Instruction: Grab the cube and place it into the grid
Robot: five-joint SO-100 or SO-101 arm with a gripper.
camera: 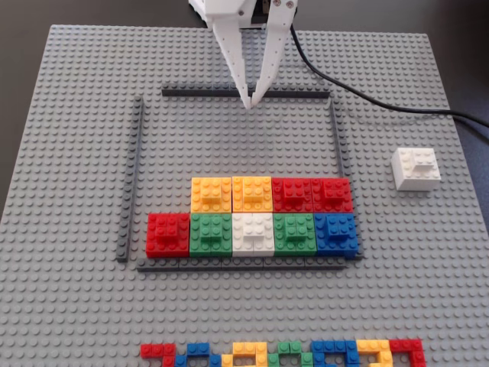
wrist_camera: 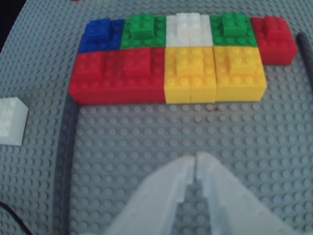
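Jaws (camera: 250, 103) closed and empty at the grid's (camera: 244, 92) far edge; open them, swing right to the cube (camera: 416, 169), and descend squarely over it.

In the fixed view, your white square Lego cube (camera: 416, 169) sits on the light grey studded baseplate (camera: 69, 153), outside the grid of thin dark grey strips (camera: 337, 138), just right of its right strip. Inside the grid, two rows of square blocks (camera: 252, 215) fill the near part, the front row touching the near strip. Your tool (camera: 250, 104) stands over the far strip, and a line of flat bricks (camera: 283, 353) lies nearer you, beyond the grid.
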